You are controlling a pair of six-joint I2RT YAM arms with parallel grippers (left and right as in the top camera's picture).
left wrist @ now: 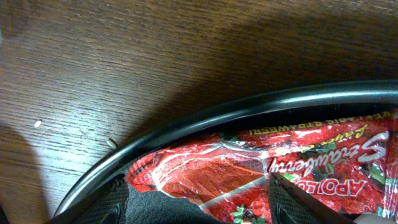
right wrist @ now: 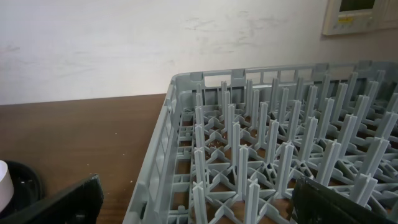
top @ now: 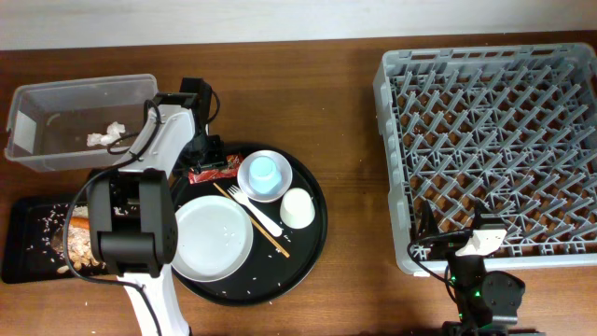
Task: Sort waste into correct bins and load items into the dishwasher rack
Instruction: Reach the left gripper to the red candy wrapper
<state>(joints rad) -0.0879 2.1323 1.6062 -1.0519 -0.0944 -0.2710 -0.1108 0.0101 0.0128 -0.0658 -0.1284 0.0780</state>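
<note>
Well, the left gripper (left wrist: pixel 199 208) is down at the 11 o'clock rim of the round black tray (top: pixel 312 245). Its jaws are spread and nothing is pinched. The red snack wrapper (top: pixel 211 172) lies crumpled just inside that rim, between the two dark fingers (left wrist: pixel 112 202), though I can't tell whether they touch it.

On the same tray, a white bowl (top: pixel 250 187) sits at 12 o'clock with the light-blue cup (top: pixel 265 172) inside it. The small white cup (top: pixel 298 208) is near 2 o'clock and the white plate (top: pixel 213 239) near 8 o'clock. The white fork (top: pixel 256 212) lies across the middle beside a thin brown stick (top: pixel 272 240).

Over at the tabletop's (top: pixel 350 121) 10 o'clock corner stands the clear tub (top: pixel 56 98), with the crumpled white tissue (top: pixel 106 137) inside. At 8 o'clock, the flat black tray (top: pixel 20 252) holds pale crumbs (top: pixel 51 217) and something orange (top: pixel 80 224) that is half hidden by the arm.

The grey dishwasher rack (top: pixel 392 149) fills the 3 o'clock side. The right gripper (right wrist: pixel 199 202) hangs at its 7 o'clock corner, jaws wide apart and holding nothing.
</note>
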